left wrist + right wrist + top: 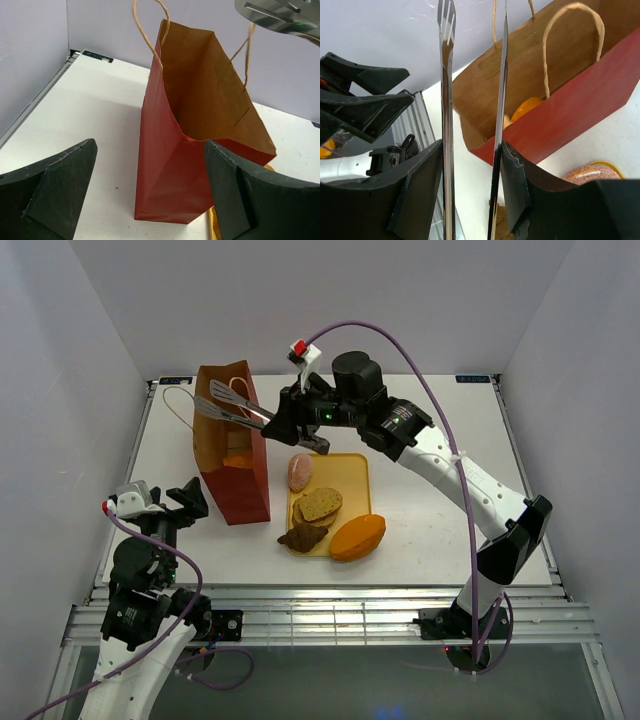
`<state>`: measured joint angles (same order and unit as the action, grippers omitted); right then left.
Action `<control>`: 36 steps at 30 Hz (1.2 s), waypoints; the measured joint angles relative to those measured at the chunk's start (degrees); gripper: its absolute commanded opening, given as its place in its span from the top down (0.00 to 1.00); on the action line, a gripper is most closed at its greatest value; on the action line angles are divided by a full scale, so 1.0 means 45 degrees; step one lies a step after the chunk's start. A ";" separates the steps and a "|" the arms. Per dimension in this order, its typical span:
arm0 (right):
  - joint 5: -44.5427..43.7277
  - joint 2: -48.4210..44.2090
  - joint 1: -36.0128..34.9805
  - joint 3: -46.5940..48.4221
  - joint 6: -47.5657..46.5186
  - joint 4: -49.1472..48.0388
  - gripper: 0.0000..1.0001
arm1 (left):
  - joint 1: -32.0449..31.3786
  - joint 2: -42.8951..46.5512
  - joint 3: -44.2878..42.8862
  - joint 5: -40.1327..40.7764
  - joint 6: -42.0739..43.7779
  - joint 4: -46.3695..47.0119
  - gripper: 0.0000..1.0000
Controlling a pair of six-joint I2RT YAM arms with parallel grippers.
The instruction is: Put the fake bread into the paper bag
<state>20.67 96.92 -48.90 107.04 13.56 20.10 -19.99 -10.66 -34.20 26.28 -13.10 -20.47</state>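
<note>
Bread in bag: at least one golden-orange piece (pixel 527 107) of fake bread lies low inside the paper bag (pixel 238 490); whether there are more cannot be told.
Bread outstanding: pink roll (pixel 300 472), one; croissant (pixel 303 536), one; orange loaf (pixel 357 537), one, overhanging the tray's near corner; speckled slices (pixel 321 504), apparently two, overlapped.
Bag: one, upright, mouth open, just beside the tray (pixel 355 472).
Tongs (pixel 232 405): one pair, blades parted and empty over the bag mouth.
Right jaws: partly open, each finger bearing on a tong arm; tongs held, nothing else.
Left jaws: wide apart, empty, near the bag, not touching it.
Counter (pixel 420 530): carries bag and tray.
Step in hand: judged the drop into the bag, since the blades are bare.
Next move: carry the tongs to the tray, straddle one piece, likely the pink roll as nearest, and squeeze firmly enough to lift it over the bag rim.
</note>
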 measured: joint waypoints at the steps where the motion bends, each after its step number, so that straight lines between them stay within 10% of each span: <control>1: 0.0126 -0.0039 0.0010 -0.0010 -0.0005 0.0053 0.46 | 0.0000 0.0000 0.0000 0.0000 0.0005 0.0000 0.02; 36: -0.1035 -1.0501 0.0019 -1.1040 0.0957 -0.0296 0.52 | -0.0019 0.0000 0.0000 -0.0039 0.0000 -0.0005 0.02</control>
<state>16.01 49.67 -48.82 57.36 17.87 18.76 -20.08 -10.66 -34.20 26.11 -13.10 -20.49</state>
